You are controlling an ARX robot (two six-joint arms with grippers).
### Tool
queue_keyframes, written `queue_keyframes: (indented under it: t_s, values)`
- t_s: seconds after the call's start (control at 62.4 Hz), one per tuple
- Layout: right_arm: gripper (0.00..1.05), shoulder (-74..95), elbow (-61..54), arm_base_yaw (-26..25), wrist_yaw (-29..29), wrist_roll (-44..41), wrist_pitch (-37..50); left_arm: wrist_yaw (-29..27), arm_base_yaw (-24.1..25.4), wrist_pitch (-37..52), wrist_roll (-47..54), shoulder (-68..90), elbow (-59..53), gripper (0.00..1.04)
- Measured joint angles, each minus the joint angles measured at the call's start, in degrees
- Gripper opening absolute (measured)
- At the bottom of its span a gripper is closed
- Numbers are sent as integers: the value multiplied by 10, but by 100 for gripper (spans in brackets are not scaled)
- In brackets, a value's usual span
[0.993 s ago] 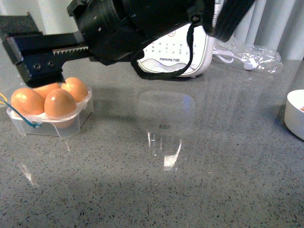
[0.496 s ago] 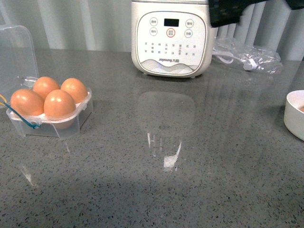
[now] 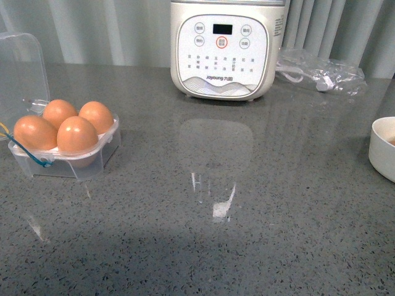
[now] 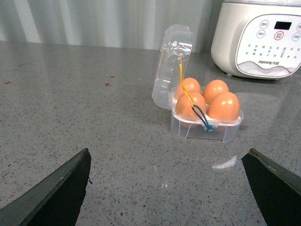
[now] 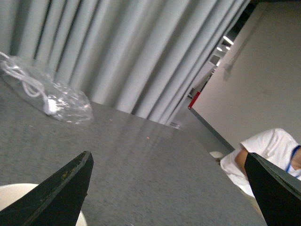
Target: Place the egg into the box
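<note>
left gripper [image 4: 168, 151] spread wide, nothing between the fingers, facing the box [image 4: 207, 134] from well apart with bare table [image 3: 216, 246] in between

right gripper [image 5: 167, 155] also spread wide and empty, near the rim of the white bowl [image 5: 28, 207] at the table's right side

neither arm shows in the front view

box sits near the table's left side, lid [image 3: 21, 68] hinged open and standing upright at its left-rear

all four hollows hold brown eggs [image 3: 77, 134]; can't tell which one is the task egg

blue-yellow elastic loop [image 4: 190, 99] runs from the lid across the front eggs to the box's front wall

wide open counter between box and bowl; appliance [image 3: 222, 49] and bagged cable [image 3: 321, 71] sit along the back edge by the curtain
</note>
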Motion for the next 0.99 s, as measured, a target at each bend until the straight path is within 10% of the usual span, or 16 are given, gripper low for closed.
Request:
queue_keyframes:
  t_s: [0.208, 0.577, 0.993]
  values:
    - [66, -160, -53, -84, -272, 220, -232, 0, 0, 0, 0, 0, 0, 98]
    - [4, -269, -129, -24, -219, 302, -266, 0, 0, 0, 0, 0, 0, 98]
    - [3, -372, -168, -23, -215, 306, -329, 0, 0, 0, 0, 0, 0, 98]
